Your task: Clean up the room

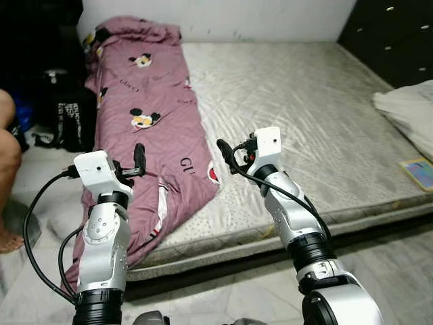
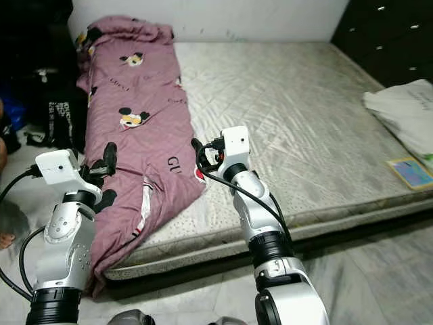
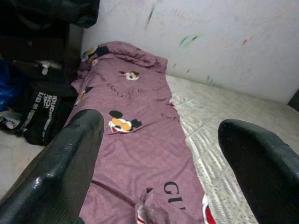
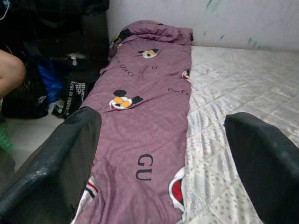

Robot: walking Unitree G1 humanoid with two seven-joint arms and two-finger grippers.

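1. While both arms reach forward, one bare quilted mattress [image 1: 298,115] lies low on a pale tiled floor [image 1: 392,271], against a white wall [image 1: 223,17]; a dark cabinet [image 1: 396,37] stands at its far right corner.
2. One mauve blanket [image 1: 145,128] with cartoon mouse prints lies in a long strip along the left edge of the mattress, and its near end hangs over the edge toward the floor.
3. One white cloth bundle [image 1: 409,112] and one flat colourful booklet [image 1: 421,172] rest at the right edge of the mattress.
4. Dark bags [image 1: 64,115] stand on the floor at the left, beside a person's bare leg [image 1: 8,169].
5. Left gripper [image 1: 139,161] hovers above the blanket; its jaws are spread wide and hold nothing.
6. Right gripper [image 1: 226,154] hovers near the blanket's right border, jaws also spread wide, touching nothing.
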